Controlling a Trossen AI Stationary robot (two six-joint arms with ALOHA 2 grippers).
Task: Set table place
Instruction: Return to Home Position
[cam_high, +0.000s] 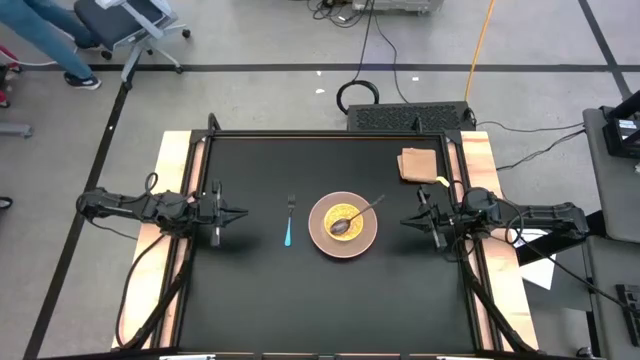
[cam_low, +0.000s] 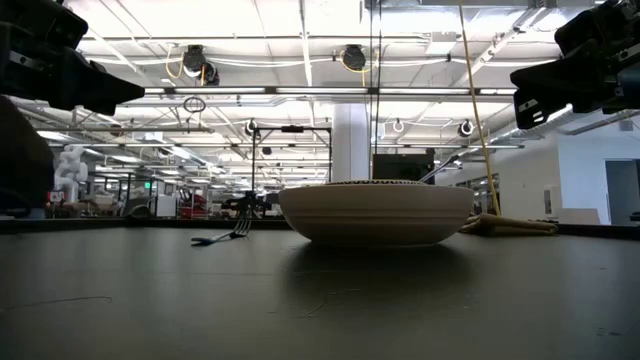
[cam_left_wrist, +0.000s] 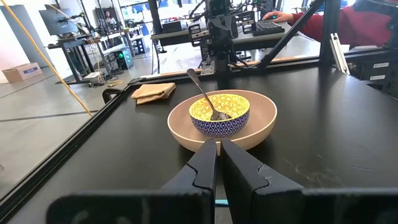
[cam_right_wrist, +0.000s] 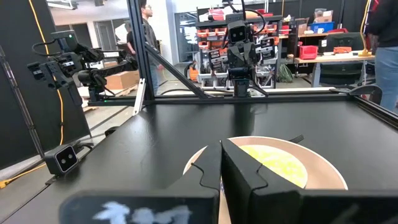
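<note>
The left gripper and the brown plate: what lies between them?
In the high view, the light blue fork lies on the black table between the left gripper and the brown plate, touching neither.

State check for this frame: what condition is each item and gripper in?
yellow bowl: upright on the brown plate.
silver spoon: in the bowl, handle over rim.
light blue fork: lying flat beside the plate.
tan cloth: folded.
left gripper: shut, empty.
right gripper: shut, empty.
</note>
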